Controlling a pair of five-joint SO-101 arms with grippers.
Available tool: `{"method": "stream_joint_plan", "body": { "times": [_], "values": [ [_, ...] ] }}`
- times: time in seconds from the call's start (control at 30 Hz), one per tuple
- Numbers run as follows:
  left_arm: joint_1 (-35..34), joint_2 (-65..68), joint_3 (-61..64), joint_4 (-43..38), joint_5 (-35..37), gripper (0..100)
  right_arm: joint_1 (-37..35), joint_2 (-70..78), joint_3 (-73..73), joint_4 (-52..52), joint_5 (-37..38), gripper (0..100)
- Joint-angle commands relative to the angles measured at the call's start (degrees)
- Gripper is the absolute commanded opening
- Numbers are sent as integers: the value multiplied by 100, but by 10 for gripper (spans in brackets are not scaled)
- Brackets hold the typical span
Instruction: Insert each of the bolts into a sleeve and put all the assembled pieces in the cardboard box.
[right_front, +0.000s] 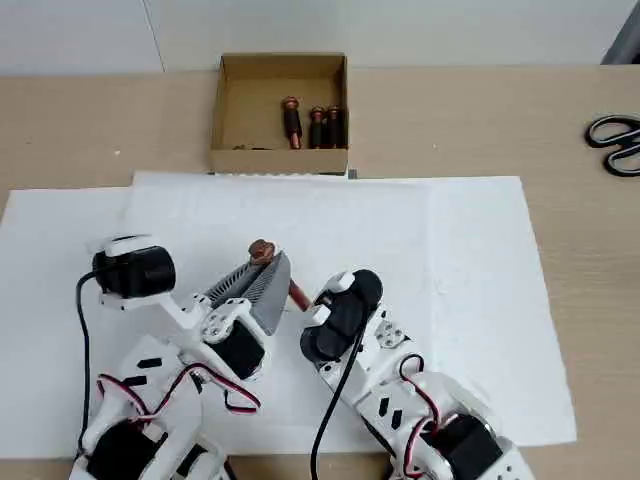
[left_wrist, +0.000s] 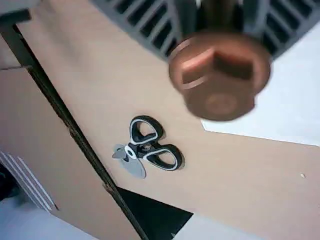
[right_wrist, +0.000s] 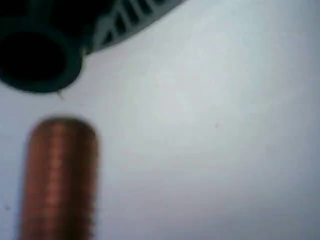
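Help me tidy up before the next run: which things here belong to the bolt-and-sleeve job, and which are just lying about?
Part of the job:
bolt, held over the paper
black sleeve
cardboard box
three assembled pieces inside it

Just lying about:
scissors at the table's edge
white paper under the arms

Cardboard box (right_front: 280, 160): open-topped, at the middle of the table's far edge. Three assembled pieces (right_front: 317, 127), copper bolts in black sleeves, lie side by side against its right wall. A fourth bolt (left_wrist: 219, 75), copper and hex-headed, is held over the table's middle. Its threaded tip is just beside the mouth of a black sleeve (right_wrist: 35, 60), not inserted.
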Motion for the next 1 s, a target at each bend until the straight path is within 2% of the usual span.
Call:
{"method": "stream_joint_plan", "body": {
  "times": [0.0,0.17,0.37,0.97],
  "values": [
    [97,-88,-154,-176,0,5,-22,-48,-44,-145,9,2],
    [123,-88,119,-176,-26,5,-22,-48,-44,-136,9,2],
    [123,-88,242,-211,-492,5,-22,-48,-53,-136,9,2],
    [123,-88,435,-211,-492,5,-321,-48,-105,-127,0,2]
  ]
}}
